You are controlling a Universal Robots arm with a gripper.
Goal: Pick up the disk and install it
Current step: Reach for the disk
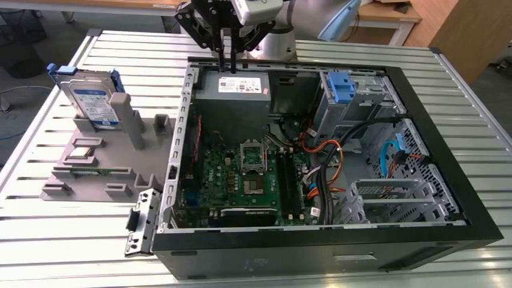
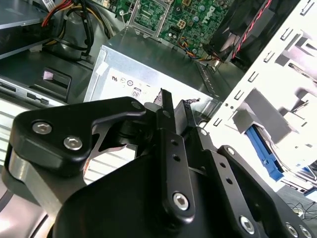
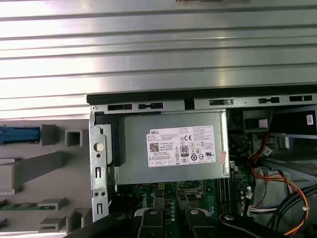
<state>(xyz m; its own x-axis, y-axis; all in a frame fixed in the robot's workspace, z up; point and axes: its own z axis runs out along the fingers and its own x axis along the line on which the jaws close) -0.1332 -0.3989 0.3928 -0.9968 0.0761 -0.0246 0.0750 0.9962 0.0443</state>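
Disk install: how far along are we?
Done: nothing visible yet. The disk stands upright in the grey fixture at the exterior view's left, outside the computer case. In hand: nothing; the hand hangs open and empty above the grey power supply. Left: both the pickup and the install.

Blue-framed silver disk, upright in grey holder, exterior view's left.

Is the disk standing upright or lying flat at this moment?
Upright: the disk stands on edge in the grey holder, outside the computer case.
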